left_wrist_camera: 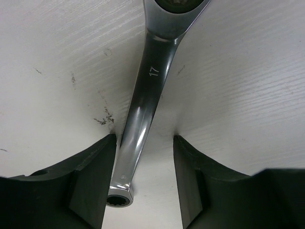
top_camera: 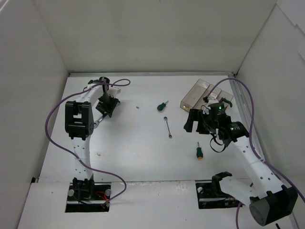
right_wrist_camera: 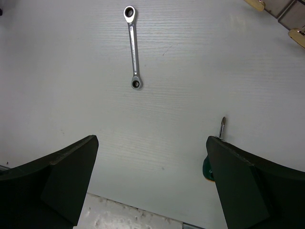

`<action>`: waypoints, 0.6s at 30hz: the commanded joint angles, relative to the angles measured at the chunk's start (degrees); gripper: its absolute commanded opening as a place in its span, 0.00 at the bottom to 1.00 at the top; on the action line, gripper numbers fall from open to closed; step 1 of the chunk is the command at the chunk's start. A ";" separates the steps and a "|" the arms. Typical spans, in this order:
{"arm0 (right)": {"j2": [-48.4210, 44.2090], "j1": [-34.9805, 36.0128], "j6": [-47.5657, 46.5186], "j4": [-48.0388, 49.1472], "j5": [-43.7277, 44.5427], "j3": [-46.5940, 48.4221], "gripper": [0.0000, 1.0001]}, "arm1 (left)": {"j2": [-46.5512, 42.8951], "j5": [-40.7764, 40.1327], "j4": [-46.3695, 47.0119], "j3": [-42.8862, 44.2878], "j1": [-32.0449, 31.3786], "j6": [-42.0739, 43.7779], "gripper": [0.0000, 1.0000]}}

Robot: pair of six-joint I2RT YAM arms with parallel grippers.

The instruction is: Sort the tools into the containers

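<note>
A slim silver wrench marked 17 lies on the white table between the fingers of my left gripper. It runs close along the left finger, and a gap shows to the right finger. My left gripper is at the far left of the table. My right gripper hangs open over bare table, with nothing between its fingers. A second wrench lies ahead of it. A green-handled screwdriver is partly hidden behind its right finger. The containers stand at the far right.
Another green-handled screwdriver lies mid-table, beyond the middle wrench. The near screwdriver lies in front of the right gripper. White walls enclose the table on three sides. Purple cables loop from both arms.
</note>
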 commanded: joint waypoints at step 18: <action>1.69 0.33 0.10 2.77 -1.57 3.69 0.98 | -0.14 1.63 -2.19 2.08 0.24 -3.08 0.00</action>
